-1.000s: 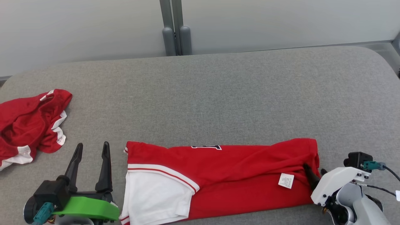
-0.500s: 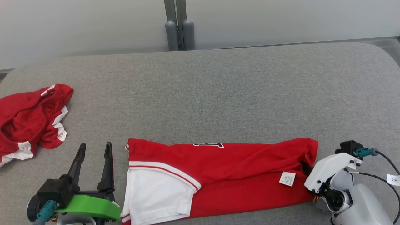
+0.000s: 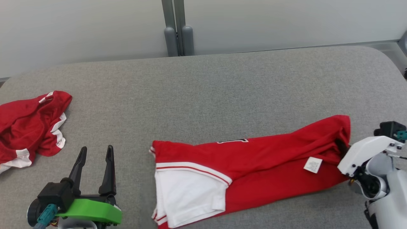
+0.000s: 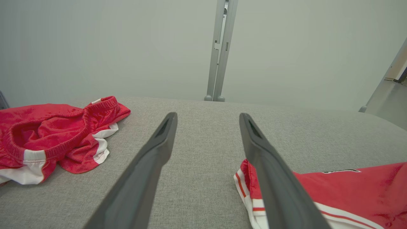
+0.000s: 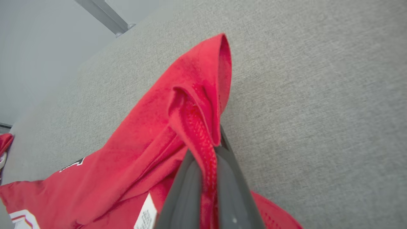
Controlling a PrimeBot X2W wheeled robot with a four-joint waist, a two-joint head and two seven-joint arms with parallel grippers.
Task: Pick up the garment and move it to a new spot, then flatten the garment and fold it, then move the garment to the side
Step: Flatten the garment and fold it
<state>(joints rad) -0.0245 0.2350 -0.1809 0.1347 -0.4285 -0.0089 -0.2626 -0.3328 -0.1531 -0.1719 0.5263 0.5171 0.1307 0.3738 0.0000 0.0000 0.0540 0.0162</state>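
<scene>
The garment [image 3: 254,165] is a red folded shirt with a white sleeve and a white label, lying across the grey table [image 3: 206,95]. My right gripper [image 3: 342,147] is shut on its right end, which is lifted and pulled toward the far right. In the right wrist view the red hem [image 5: 203,127] is pinched between the two dark fingers [image 5: 187,190]. My left gripper [image 3: 94,152] stands open at the lower left, left of the garment's sleeve end [image 4: 251,187], holding nothing; its fingers [image 4: 149,165] are wide apart.
A second red-and-white garment [image 3: 28,127] lies crumpled at the table's left edge, seen also as a red heap [image 4: 54,133] in the left wrist view. A grey post [image 3: 178,28] stands behind the table against a pale wall.
My right gripper closed on the garment's right end, then dragged it to the right and away; the whole garment slid rightward and now lies slanted. The left gripper stayed put.
</scene>
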